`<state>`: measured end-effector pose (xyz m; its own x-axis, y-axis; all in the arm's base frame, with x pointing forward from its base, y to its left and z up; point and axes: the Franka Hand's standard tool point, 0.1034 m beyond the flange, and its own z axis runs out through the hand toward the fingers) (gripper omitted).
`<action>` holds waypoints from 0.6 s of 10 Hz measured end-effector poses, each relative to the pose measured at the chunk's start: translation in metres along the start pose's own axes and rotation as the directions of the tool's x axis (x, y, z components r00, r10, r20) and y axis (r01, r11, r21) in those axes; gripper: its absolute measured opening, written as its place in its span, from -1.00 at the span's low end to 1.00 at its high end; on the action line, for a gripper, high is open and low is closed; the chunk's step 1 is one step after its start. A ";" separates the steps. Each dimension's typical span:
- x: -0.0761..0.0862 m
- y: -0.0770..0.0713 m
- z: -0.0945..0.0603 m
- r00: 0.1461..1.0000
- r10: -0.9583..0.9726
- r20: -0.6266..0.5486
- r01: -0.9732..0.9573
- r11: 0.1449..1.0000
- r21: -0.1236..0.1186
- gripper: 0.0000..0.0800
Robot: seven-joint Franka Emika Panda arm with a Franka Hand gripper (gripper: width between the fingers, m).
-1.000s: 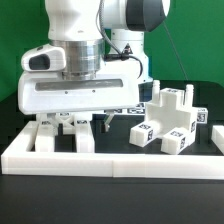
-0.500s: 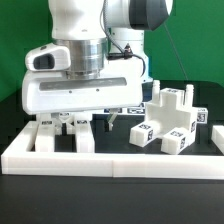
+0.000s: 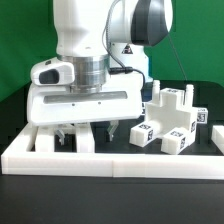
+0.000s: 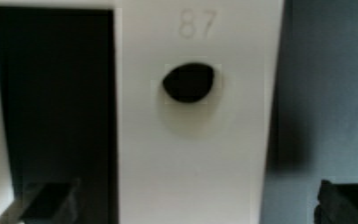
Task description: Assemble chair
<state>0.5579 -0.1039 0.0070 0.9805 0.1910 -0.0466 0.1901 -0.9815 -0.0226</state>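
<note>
Lowering arm: compared with the exterior view a moment ago, the gripper (image 3: 88,132) sits lower and slightly further toward the exterior view's right. The wrist above it looks much the same as before.
Pincer: the jaws are spread wide and hold nothing. The dark fingertips (image 4: 51,200) stand on either side of a white piece (image 4: 194,140), with a gap on each side.
Chair: the chair (image 3: 165,122) lies in pieces on the black table (image 3: 110,200), behind the border rail (image 3: 110,161). Blocky tagged pieces cluster at the exterior view's right, and others lie beneath the gripper.
Meaning: the arm seems to be lining up a grasp on the piece with the round hole (image 4: 190,82). Nothing is gripped yet.
Hidden: the gripper's wide body covers most of the pieces below it, so I cannot tell which chair part this is.
Hard to read: the wrist view is blurred, and the raised number above the hole is barely legible. The fingertips are cut off at the picture's edge. I cannot tell whether the blocks at the exterior view's right are joined.
</note>
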 end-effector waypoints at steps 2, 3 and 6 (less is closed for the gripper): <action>-0.001 -0.002 0.002 1.000 -0.003 0.001 0.003 1.000 0.001 0.62; -0.001 -0.002 0.002 1.000 -0.003 0.002 0.003 1.000 0.001 0.62; -0.001 -0.002 0.001 1.000 -0.003 0.001 0.003 1.000 0.001 -0.05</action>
<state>0.5566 -0.1019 0.0059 0.9800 0.1935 -0.0474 0.1925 -0.9810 -0.0237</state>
